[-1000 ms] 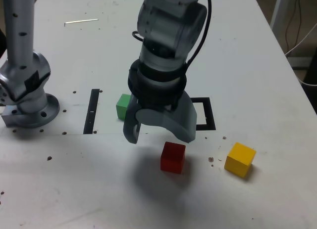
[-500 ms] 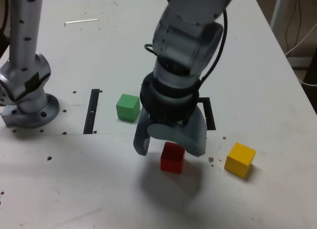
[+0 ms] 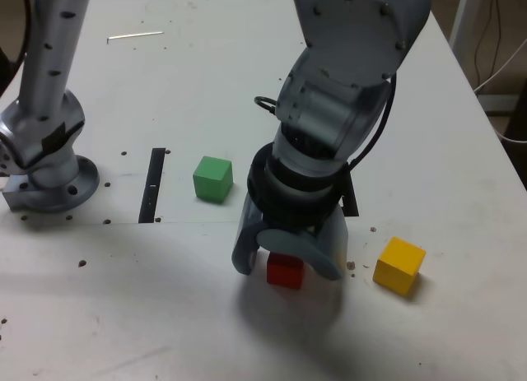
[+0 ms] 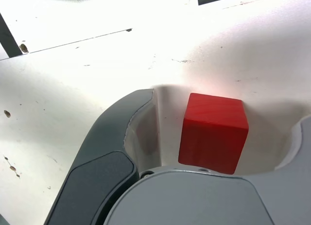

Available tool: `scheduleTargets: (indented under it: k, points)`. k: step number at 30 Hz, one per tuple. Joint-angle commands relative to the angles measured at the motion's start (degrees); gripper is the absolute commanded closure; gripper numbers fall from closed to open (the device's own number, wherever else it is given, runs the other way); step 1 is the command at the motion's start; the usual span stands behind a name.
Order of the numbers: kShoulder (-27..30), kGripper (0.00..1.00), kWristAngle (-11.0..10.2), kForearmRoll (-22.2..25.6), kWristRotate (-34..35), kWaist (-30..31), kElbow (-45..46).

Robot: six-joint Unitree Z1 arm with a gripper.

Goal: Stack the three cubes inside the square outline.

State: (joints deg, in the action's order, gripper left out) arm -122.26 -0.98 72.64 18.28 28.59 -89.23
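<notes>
On the white table lies the red cube [image 3: 285, 271], and my gripper [image 3: 286, 261] has come down over it, open, one finger on each side. The wrist view shows the red cube [image 4: 214, 132] between the fingers [image 4: 114, 147] with a gap at each side, not clamped. To the exterior view's left sits the green cube [image 3: 212, 179], and the yellow cube [image 3: 399, 266] is to its right. My arm hides most of the square outline [image 3: 352, 202]; only its right edge shows behind the wrist.
A narrow black strip [image 3: 153, 183] lies to the left of the green cube in the exterior view. The arm's grey base [image 3: 49, 167] stands at the far left. A thin white stick [image 3: 136, 37] lies at the back. The table's edge runs along the right.
My gripper has swung from beside the green cube toward the exterior view's right and down, and now straddles the red cube. The cubes have not moved.
</notes>
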Motion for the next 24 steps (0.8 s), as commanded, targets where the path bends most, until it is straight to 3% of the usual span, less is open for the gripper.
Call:
scheduleTargets:
  k: [1, 7, 10, 24]
  points:
    - [-0.5, 0.17, -0.1, 0.3, 0.1, 0.1, -0.7]
    - [-0.7, 0.48, -0.9, 0.6, 0.4, 0.1, -1.0]
    - [-0.7, 0.58, -1.3, 0.7, 0.4, 0.1, -0.8]
    - [-1.0, 0.65, 0.4, 1.1, 0.1, -0.1, -1.6]
